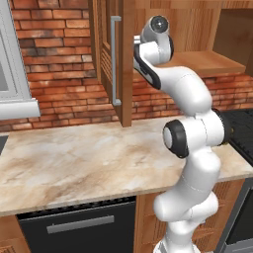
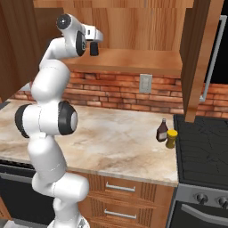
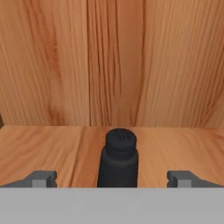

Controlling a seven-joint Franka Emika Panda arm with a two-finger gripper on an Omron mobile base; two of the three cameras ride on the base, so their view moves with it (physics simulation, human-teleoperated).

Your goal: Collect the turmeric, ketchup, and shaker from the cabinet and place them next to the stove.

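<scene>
Shelf [image 3: 52, 148] bare both sides of shaker [image 3: 119, 159]; back wall [image 3: 113, 61] behind.

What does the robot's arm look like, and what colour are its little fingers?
The arm is smooth, rounded and glossy white, with big round joints ringed in black. A dark trim runs along one upper segment. Its tool has two small dark grey, blocky fingertips. No cables show.
</scene>
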